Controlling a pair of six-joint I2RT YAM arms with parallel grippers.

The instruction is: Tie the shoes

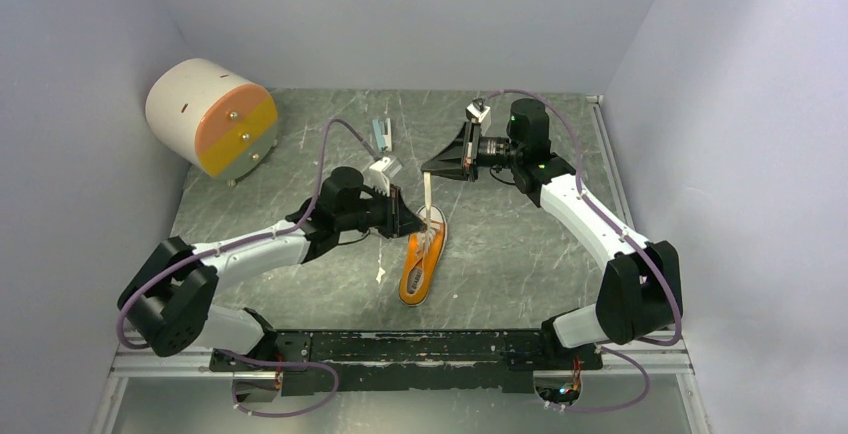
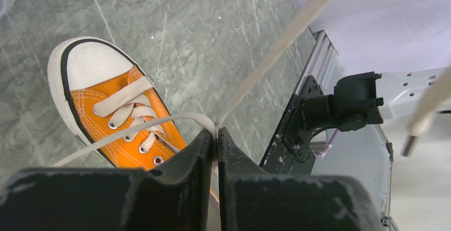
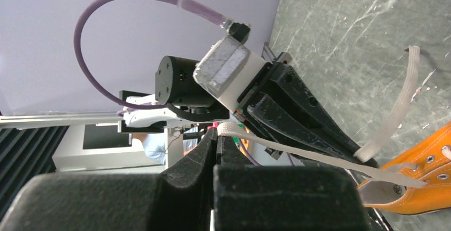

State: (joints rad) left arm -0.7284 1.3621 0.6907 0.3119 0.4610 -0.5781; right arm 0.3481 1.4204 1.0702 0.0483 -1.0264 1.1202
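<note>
**Legible Markings: None Found**

All three views were checked for text, labels, brand names, numbers and signs, and nothing can be read. One candidate is a small round stamp (image 3: 396, 189) on the pale insole of the orange sneaker (image 3: 425, 186), seen in the right wrist view. It is too small and blurred to tell any letter or figure. The top external view shows a dark marking on the insole that could be lettering, but it cannot be read either. The left wrist view shows no marking that could be a character.
</note>
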